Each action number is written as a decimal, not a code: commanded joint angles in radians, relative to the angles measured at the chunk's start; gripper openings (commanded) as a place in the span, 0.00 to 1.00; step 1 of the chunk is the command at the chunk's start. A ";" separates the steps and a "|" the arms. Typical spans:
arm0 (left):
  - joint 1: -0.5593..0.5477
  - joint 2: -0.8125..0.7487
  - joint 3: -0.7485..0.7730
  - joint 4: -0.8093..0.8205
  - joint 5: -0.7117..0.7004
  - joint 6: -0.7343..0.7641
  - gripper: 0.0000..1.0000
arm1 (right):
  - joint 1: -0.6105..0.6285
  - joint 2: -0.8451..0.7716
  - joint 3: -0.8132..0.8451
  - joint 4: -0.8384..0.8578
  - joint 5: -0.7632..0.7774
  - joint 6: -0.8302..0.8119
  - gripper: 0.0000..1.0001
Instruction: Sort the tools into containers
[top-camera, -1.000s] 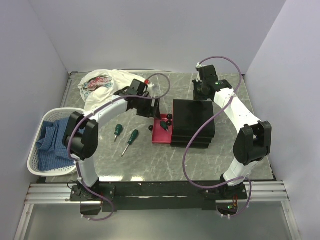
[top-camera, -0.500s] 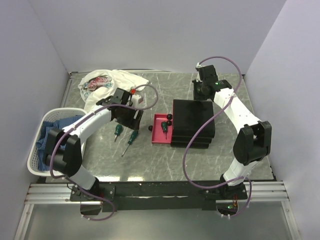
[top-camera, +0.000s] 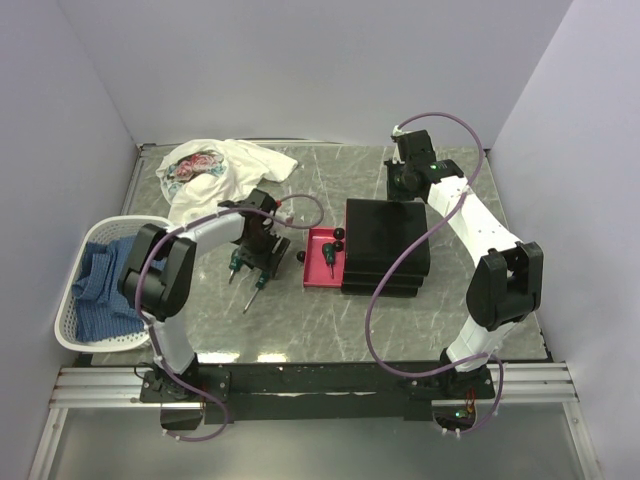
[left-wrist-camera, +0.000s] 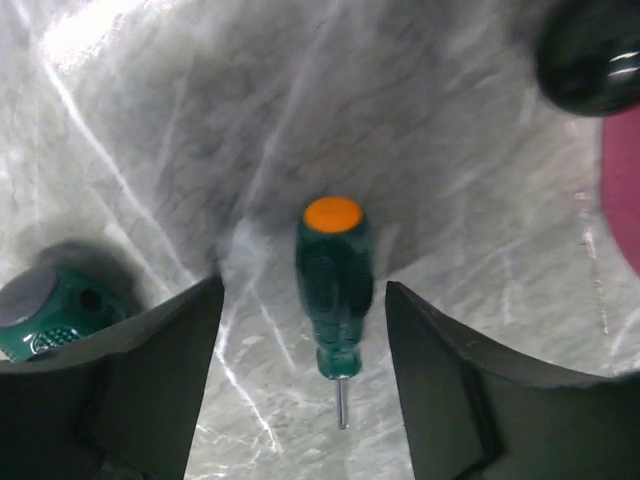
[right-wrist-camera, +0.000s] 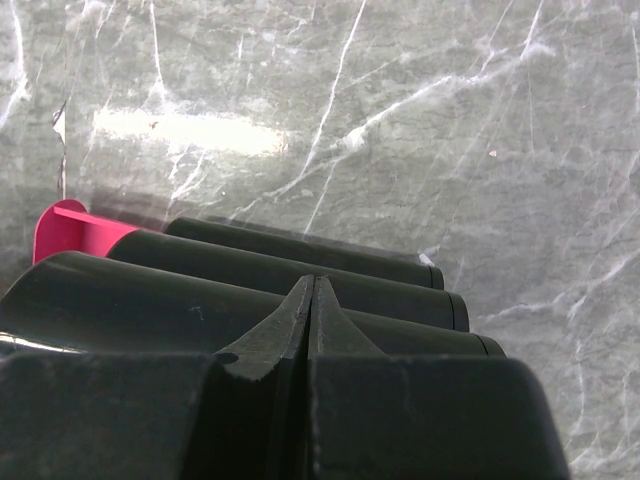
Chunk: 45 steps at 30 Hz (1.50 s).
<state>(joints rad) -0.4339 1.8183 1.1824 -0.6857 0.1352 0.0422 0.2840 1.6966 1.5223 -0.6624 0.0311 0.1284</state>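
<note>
Two green-handled screwdrivers (top-camera: 236, 262) (top-camera: 263, 276) lie on the marble table left of the black drawer unit (top-camera: 388, 240). Its pink-red drawer (top-camera: 316, 272) stands open with a third green screwdriver (top-camera: 330, 256) inside. My left gripper (top-camera: 258, 248) is open and low over the table. In the left wrist view the left gripper (left-wrist-camera: 303, 300) straddles the orange-capped green screwdriver (left-wrist-camera: 335, 285) without touching it, and the other one (left-wrist-camera: 45, 312) lies at the left. My right gripper (top-camera: 402, 188) is shut and empty at the unit's back edge (right-wrist-camera: 250, 280). The hammer and the red-and-blue screwdriver are out of view.
A white lattice basket (top-camera: 72, 335) with blue cloth stands at the table's left edge. A white patterned cloth (top-camera: 215, 165) lies at the back left. Round black knobs (top-camera: 338, 235) stick out from the drawers; one knob (left-wrist-camera: 590, 50) is close to my left gripper.
My left gripper has moved from beside the open drawer leftward and down to the two screwdrivers on the table, staying open. The right arm has not moved.
</note>
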 joint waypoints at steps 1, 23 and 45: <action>-0.017 0.033 0.059 -0.023 0.007 -0.011 0.63 | 0.023 -0.006 -0.019 -0.088 -0.048 -0.010 0.00; -0.026 0.191 0.562 -0.058 0.535 -0.226 0.02 | 0.024 -0.029 -0.027 -0.092 -0.033 -0.018 0.00; -0.106 0.323 0.606 -0.014 0.462 -0.317 0.05 | 0.023 -0.080 -0.094 -0.083 0.004 -0.027 0.00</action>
<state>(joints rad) -0.5426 2.1250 1.7584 -0.7143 0.6315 -0.2584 0.2905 1.6501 1.4513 -0.6609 0.0418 0.1135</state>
